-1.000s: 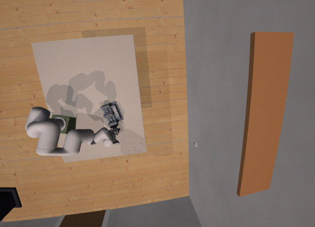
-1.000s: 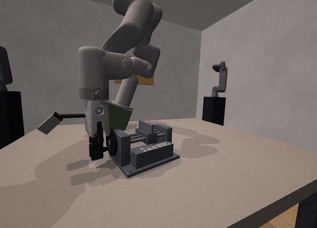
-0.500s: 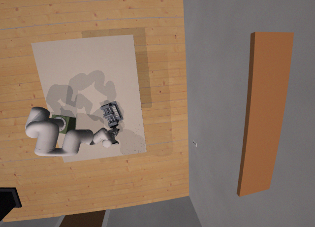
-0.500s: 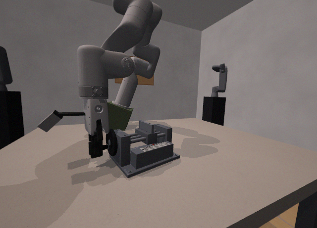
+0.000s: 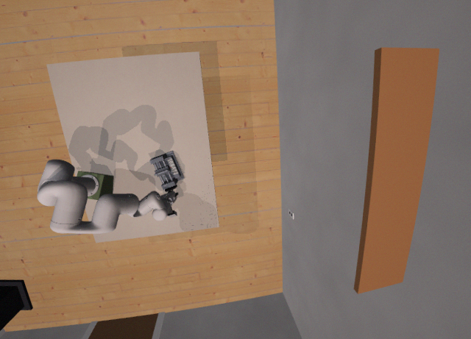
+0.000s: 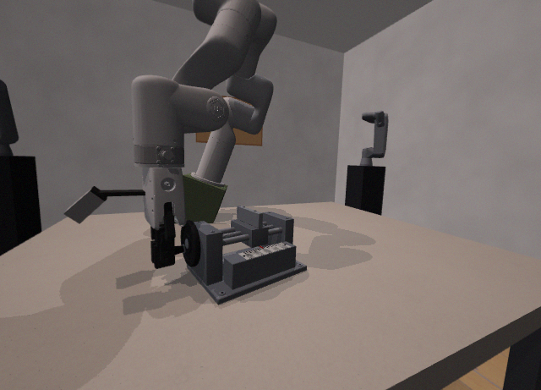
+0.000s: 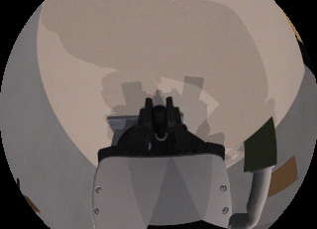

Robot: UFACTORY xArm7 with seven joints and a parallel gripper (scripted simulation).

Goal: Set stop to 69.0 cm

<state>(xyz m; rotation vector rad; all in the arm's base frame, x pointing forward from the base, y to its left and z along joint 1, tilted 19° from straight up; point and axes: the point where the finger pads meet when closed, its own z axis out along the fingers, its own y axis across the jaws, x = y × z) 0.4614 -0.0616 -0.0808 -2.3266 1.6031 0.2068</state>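
A grey stop fixture (image 6: 248, 255) stands on the beige table, with two rails, a sliding stop block (image 6: 255, 226) and a scale strip (image 6: 262, 249) with a red mark on its front. A black handwheel (image 6: 190, 244) sits at its left end. My gripper (image 6: 168, 249) hangs down just left of the wheel and is shut on the handwheel's crank handle (image 6: 177, 249). From above, the fixture (image 5: 167, 169) lies near the table's right edge with the gripper (image 5: 170, 198) at its near end. In the wrist view the dark fingers are close together; the handle is mostly hidden.
The arm's green base (image 6: 203, 200) stands behind the fixture. A grey camera paddle (image 6: 82, 210) sticks out left of the wrist. A black pedestal with a small arm (image 6: 366, 187) stands at the far right. The table edge (image 5: 213, 168) is close to the fixture.
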